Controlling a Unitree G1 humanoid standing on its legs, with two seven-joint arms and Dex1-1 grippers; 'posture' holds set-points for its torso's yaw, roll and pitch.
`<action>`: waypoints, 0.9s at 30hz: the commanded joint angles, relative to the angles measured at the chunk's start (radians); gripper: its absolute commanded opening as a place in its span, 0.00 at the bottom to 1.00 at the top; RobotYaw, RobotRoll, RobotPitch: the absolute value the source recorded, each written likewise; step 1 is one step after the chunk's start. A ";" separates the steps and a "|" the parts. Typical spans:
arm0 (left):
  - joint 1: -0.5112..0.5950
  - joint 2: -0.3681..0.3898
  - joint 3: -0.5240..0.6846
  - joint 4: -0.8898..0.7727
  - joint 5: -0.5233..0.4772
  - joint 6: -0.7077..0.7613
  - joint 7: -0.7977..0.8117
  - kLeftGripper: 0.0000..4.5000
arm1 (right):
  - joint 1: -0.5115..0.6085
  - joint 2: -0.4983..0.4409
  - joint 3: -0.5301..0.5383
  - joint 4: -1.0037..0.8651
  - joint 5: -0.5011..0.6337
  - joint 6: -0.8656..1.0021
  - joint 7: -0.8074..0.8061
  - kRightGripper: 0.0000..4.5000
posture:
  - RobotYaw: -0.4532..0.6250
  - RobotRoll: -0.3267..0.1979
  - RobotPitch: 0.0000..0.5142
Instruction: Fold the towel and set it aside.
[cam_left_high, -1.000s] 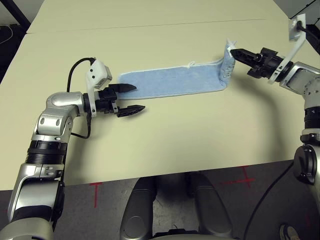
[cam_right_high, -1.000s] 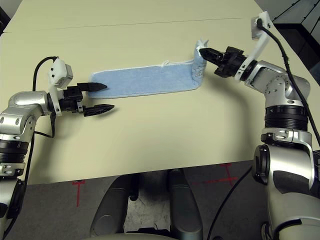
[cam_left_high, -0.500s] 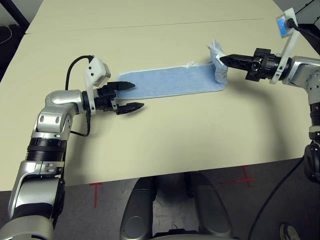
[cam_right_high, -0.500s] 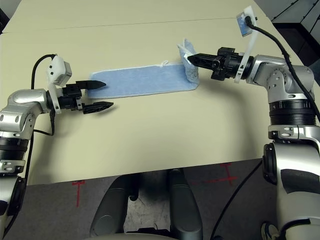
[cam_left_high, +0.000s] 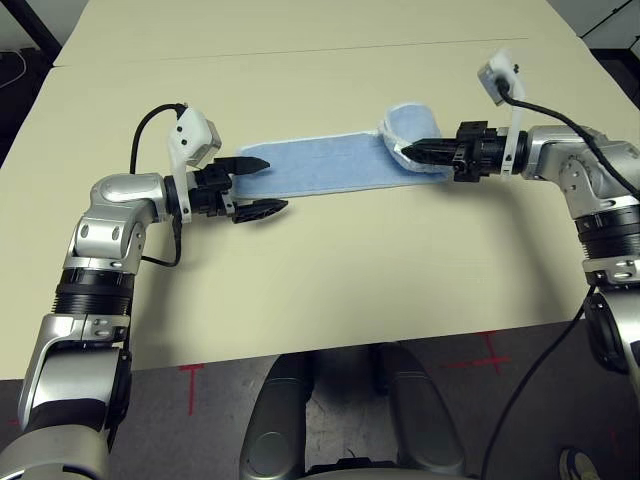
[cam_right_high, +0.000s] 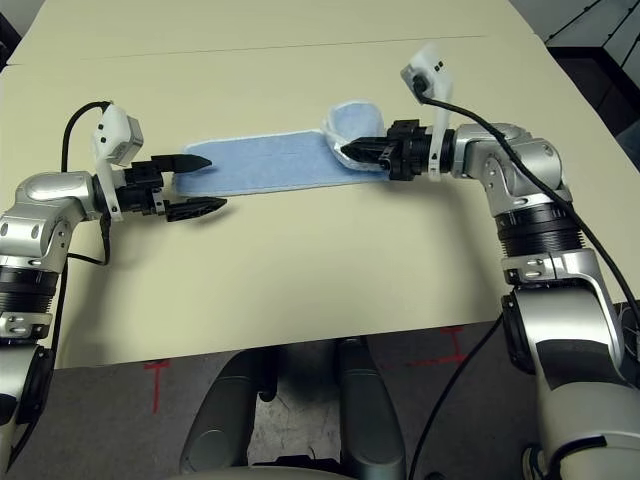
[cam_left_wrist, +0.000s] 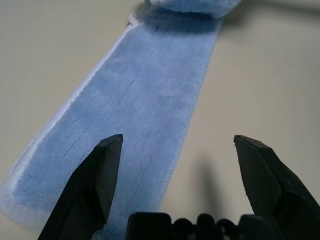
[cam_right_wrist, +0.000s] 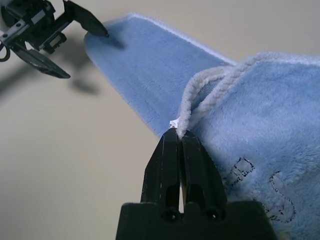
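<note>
Since earlier frame, right tool (cam_left_high: 408, 152), pinched shut on towel (cam_left_high: 320, 167) corner, carried that end leftward over flat strip on desk (cam_left_high: 330, 270). Left tool (cam_left_high: 262, 185) gaped empty at opposite end. Terry soft, light, limp; best gripped by edging.

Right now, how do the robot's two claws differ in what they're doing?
The left gripper is wide open and holds nothing; the right gripper is shut on the towel. The left sits at the towel's flat end, one finger over it; the right holds the other end lifted and curled over. Both point inward along the towel.
</note>
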 joint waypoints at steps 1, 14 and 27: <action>0.003 0.002 -0.011 0.003 0.006 0.005 -0.013 1.00 | 0.019 0.004 0.021 -0.026 -0.016 -0.003 0.014 0.01 | 0.47 0.62 0.46; -0.012 -0.012 -0.018 0.017 0.013 0.008 -0.006 1.00 | 0.055 0.032 0.029 0.038 -0.096 -0.202 0.012 0.60 | 0.46 0.62 0.46; 0.029 -0.042 0.007 -0.031 -0.009 0.041 0.044 1.00 | 0.146 0.011 -0.203 0.291 0.010 -0.732 0.238 1.00 | 0.46 0.62 0.48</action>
